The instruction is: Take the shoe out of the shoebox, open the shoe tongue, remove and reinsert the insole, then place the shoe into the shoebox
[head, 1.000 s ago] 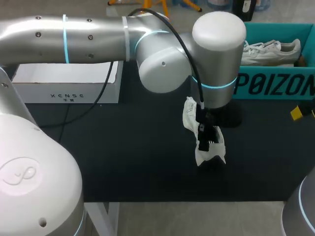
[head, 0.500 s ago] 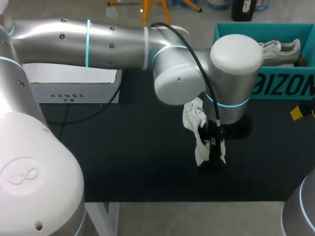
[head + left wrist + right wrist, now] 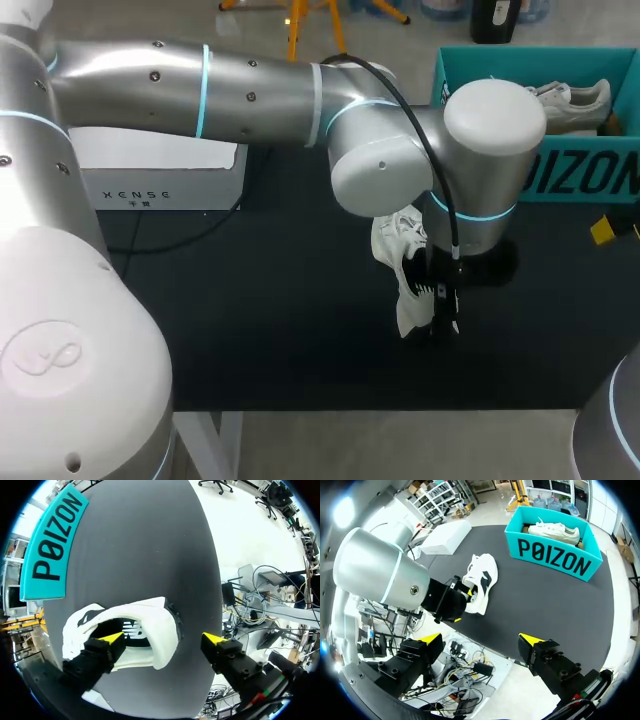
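Note:
A white shoe point(image 3: 400, 262) lies on the black table mat, also seen as the white shoe point(image 3: 145, 630) and the white shoe point(image 3: 481, 581). My left gripper point(image 3: 437, 303) hangs over its heel end. In the left wrist view the left gripper point(image 3: 162, 638) is open: one yellow fingertip is at the shoe's dark opening, the other stands outside past the heel collar. The teal shoebox point(image 3: 585, 175) stands at the back right with a second white shoe point(image 3: 560, 100) in it. My right gripper point(image 3: 480, 640) is open and empty, high above the table's near edge, far from the shoe.
A white closed box point(image 3: 160, 175) sits at the back left, also seen as the white box point(image 3: 445, 536). A black cable point(image 3: 150, 240) trails over the mat beside it. My left arm's forearm point(image 3: 250, 90) spans the table's back half.
My left arm has swung to the right, and its gripper has shifted from the middle of the shoe toward the heel end. The shoe has not moved. The right gripper is unchanged.

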`<state>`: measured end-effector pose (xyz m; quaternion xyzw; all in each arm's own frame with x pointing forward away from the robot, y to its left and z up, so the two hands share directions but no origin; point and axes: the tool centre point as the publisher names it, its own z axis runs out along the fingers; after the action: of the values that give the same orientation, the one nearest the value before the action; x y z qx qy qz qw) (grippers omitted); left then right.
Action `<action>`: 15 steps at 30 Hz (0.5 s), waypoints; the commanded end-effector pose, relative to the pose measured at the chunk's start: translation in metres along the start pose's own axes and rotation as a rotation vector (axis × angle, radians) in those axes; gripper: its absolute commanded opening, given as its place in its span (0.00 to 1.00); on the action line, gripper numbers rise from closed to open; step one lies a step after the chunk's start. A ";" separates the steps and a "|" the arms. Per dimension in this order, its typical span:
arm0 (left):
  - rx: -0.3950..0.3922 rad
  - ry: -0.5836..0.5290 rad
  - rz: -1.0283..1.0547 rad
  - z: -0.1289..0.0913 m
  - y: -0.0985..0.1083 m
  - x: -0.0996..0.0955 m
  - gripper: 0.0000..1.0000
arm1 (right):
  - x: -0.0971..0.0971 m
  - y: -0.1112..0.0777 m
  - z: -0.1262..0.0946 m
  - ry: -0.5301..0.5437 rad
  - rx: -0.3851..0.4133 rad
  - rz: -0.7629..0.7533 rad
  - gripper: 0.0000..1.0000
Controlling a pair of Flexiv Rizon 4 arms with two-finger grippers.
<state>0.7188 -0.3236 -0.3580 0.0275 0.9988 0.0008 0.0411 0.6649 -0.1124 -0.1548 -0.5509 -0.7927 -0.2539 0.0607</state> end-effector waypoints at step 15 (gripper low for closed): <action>0.002 0.014 0.006 0.014 -0.009 0.001 0.00 | 0.000 0.001 0.001 -0.002 0.003 0.001 1.00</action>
<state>0.7186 -0.3339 -0.3716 0.0297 0.9990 0.0019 0.0324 0.6647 -0.1125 -0.1548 -0.5509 -0.7927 -0.2537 0.0606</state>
